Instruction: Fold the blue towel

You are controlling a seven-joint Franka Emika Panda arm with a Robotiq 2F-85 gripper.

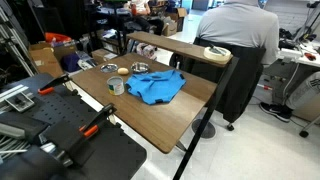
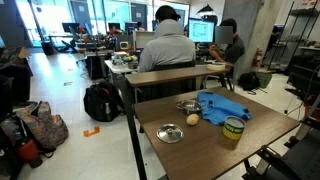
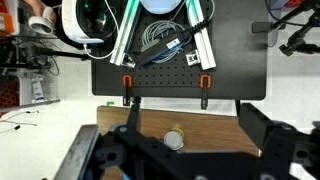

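The blue towel (image 1: 158,87) lies rumpled on the wooden table (image 1: 170,125), near the side where a person sits; it also shows in an exterior view (image 2: 222,106). In the wrist view my gripper (image 3: 185,160) is high above the table with its dark fingers wide apart and nothing between them. Below it stands a yellow can with a silver lid (image 3: 175,139). A bit of the towel shows in the wrist view. The gripper does not show clearly in either exterior view.
The can (image 1: 116,87) stands beside the towel. A small metal pot, a metal lid and a small tan ball (image 2: 193,119) sit on the table. A black board with orange clamps (image 3: 180,60) borders one table edge. A seated person (image 1: 235,40) is behind.
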